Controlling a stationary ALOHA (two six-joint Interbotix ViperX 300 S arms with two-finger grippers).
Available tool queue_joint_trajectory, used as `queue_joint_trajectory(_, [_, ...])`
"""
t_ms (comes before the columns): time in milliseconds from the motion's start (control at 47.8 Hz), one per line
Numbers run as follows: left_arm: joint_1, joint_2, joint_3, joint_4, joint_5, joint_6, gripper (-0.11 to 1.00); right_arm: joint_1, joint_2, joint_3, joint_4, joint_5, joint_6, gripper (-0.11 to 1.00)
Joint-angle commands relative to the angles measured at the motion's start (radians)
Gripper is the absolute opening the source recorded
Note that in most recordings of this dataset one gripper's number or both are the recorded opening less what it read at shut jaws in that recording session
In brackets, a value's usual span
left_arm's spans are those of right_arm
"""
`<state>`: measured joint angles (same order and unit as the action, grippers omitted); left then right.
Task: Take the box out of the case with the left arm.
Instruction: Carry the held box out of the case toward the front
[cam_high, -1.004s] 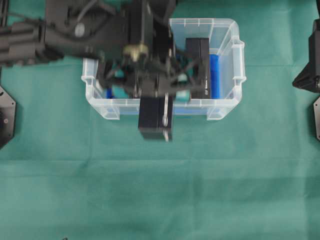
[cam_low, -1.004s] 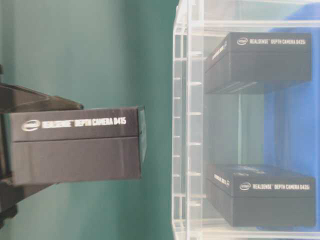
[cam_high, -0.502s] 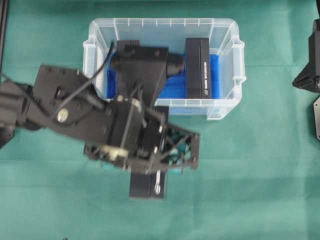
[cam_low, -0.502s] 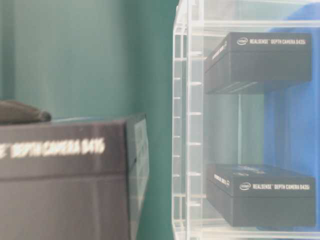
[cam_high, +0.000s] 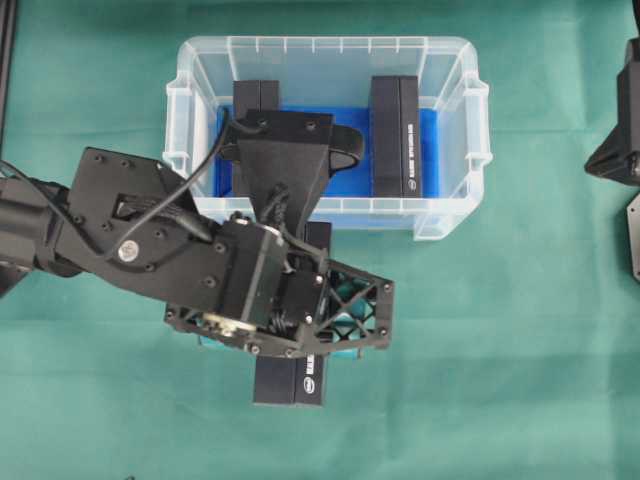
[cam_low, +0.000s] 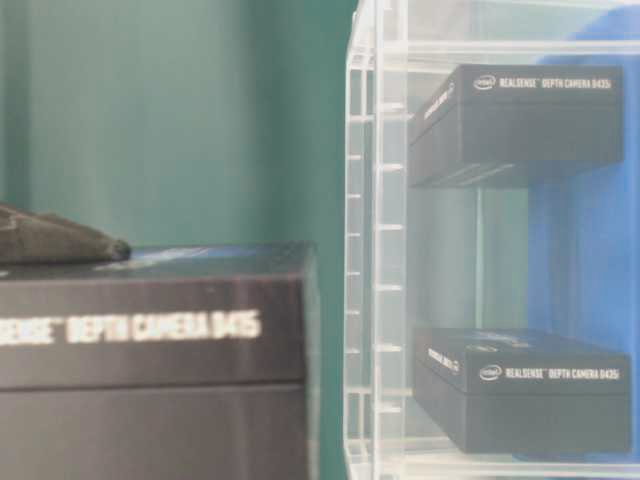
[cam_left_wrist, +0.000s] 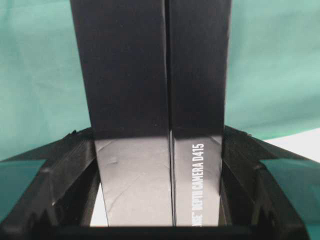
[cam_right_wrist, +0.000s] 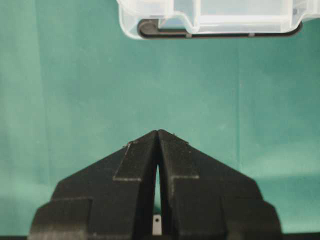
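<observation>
Green cloth (cam_high: 500, 350) covers table; two black boxes (cam_high: 394, 135) apparently upright on blue sheet.

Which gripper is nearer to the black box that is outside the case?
The left. The left gripper is shut on the black box, in front of the case. The right gripper is shut and empty, far off at the case's other side.

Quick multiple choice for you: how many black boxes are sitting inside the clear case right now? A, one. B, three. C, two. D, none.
C: the overhead view shows two black boxes in the case, one on its left side and one on its right side, while a third box is clamped in the left gripper outside the case, over the green cloth.
</observation>
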<state>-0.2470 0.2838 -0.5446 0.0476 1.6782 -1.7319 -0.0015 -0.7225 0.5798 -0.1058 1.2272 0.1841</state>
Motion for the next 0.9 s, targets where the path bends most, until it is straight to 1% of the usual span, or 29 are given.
queue_joint_trajectory(0, [-0.002,-0.063,0.003,0.006,-0.023,-0.003,0.61,-0.002,-0.002,-0.014,0.0,-0.002,0.002,0.03])
queue_joint_trajectory(251, [-0.009,-0.067,0.091,0.006,-0.129,-0.009,0.61,-0.002,-0.002,-0.014,0.0,-0.003,0.002,0.03])
queue_joint_trajectory(376, [-0.009,-0.066,0.15,0.005,-0.179,-0.008,0.61,-0.002,0.002,-0.014,0.0,-0.002,0.002,0.03])
queue_joint_trajectory(753, [-0.011,-0.058,0.4,0.005,-0.445,-0.011,0.61,-0.002,0.005,-0.014,0.0,-0.002,0.002,0.03])
queue_joint_trajectory(878, [-0.011,-0.044,0.466,0.005,-0.499,-0.011,0.61,-0.002,0.005,-0.014,0.0,-0.002,0.002,0.03])
